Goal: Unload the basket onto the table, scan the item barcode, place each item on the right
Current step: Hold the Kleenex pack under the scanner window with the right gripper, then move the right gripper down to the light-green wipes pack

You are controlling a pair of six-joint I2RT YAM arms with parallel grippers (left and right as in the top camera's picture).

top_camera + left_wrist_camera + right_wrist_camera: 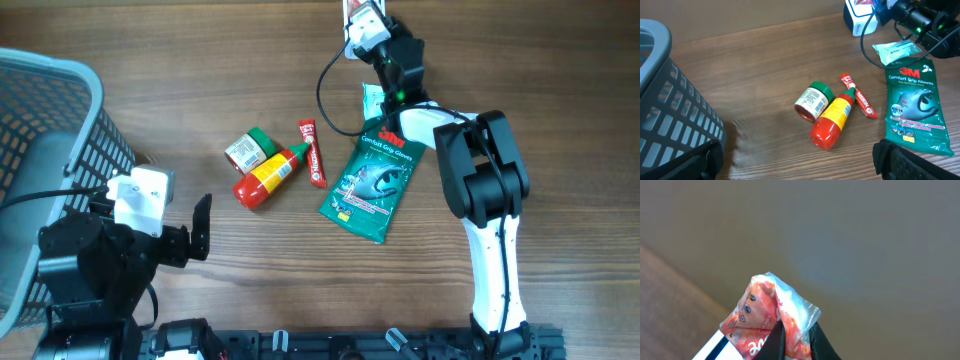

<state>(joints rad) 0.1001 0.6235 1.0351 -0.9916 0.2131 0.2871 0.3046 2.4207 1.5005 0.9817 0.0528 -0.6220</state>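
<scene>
Overhead: right gripper (361, 22) sits at the far edge of the table (200, 90), arm stretched away from the base. Jaws nearly together, pinching a red-and-white packet (356, 9). The packet runs off the top of the frame, so its long axis cannot be told here. Left gripper (201, 226) is at the near left beside the grey basket (60, 110), jaws spread wide, holding nothing. Mid-table lie a green-lidded jar (250, 150), a red sauce bottle (269, 178) touching it, a red stick sachet (313, 152), and a green gloves pack (369, 185). A pale sachet (372, 98) lies under the right arm.

Left wrist: both dark fingers (910, 160) of the left gripper show at the bottom corners, well apart, bare wood between them. Bottle cap points toward the stick sachet. The packet shows only as a red sliver at the top edge, above the white box.

Right wrist: the crinkled packet stands up from the closed dark fingertips (775, 341), which grip its lower edge. Its peak points up and slightly left. Small printed symbols face the lens; no barcode is legible.
</scene>
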